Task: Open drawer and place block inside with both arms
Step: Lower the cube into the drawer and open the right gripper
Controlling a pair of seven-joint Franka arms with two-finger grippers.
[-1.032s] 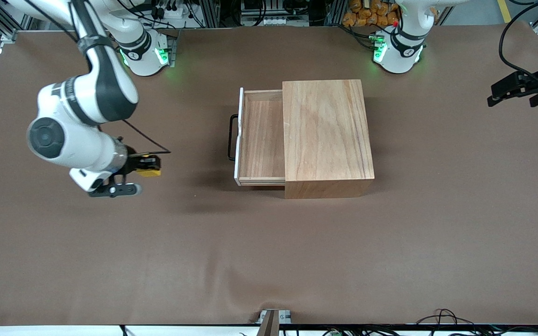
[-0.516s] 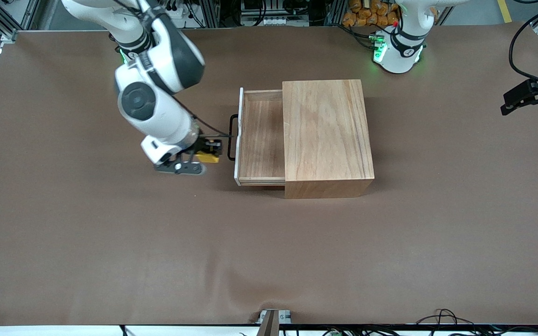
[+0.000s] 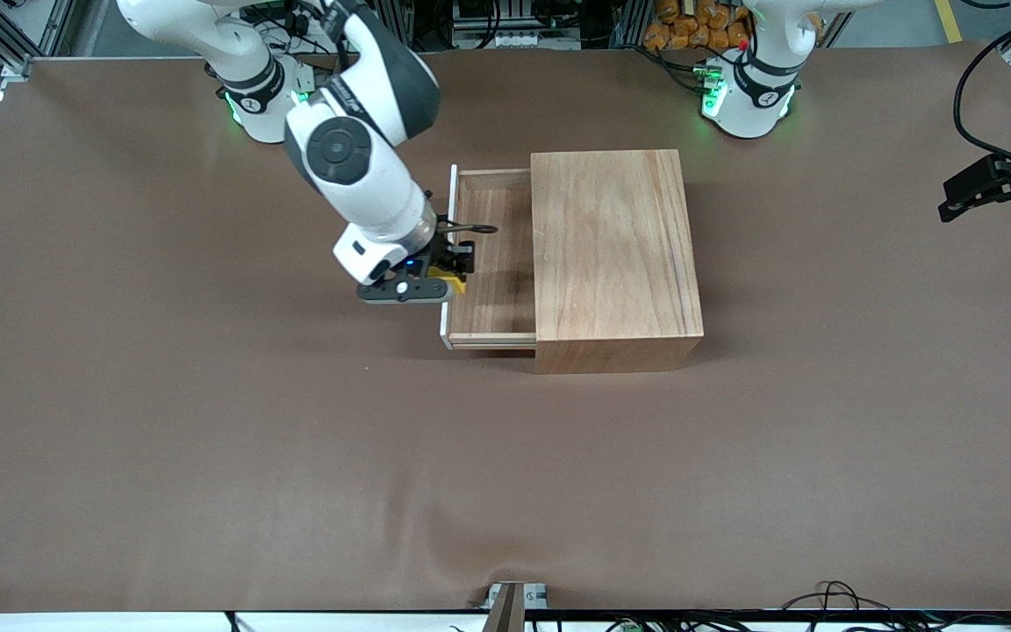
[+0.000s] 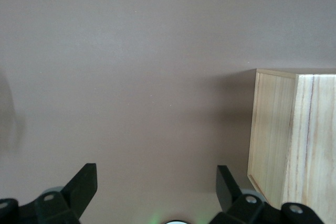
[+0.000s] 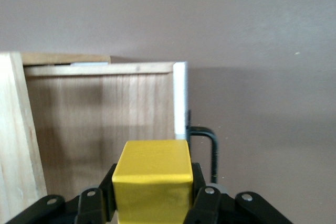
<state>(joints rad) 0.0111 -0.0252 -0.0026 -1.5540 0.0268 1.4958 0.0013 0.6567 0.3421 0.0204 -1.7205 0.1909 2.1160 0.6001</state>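
The light-wood cabinet [image 3: 615, 254] stands mid-table with its drawer [image 3: 492, 290] pulled out toward the right arm's end. My right gripper [image 3: 448, 274] is shut on the small yellow block [image 3: 452, 283] and holds it over the drawer's white front panel [image 3: 448, 254]. In the right wrist view the block [image 5: 153, 182] sits between the fingers, above the drawer tray [image 5: 100, 124], the front panel [image 5: 180, 100] and the black handle [image 5: 207, 148]. My left gripper [image 3: 988, 189] is open and empty in the air at the left arm's end; its wrist view shows the cabinet's corner [image 4: 294, 140].
The brown table cover [image 3: 295, 456] lies bare around the cabinet. Cables and mounts run along the table's edge by the front camera.
My right arm has carried the block from the right arm's end of the table to above the drawer's front panel. The left gripper has drawn slightly toward its end.
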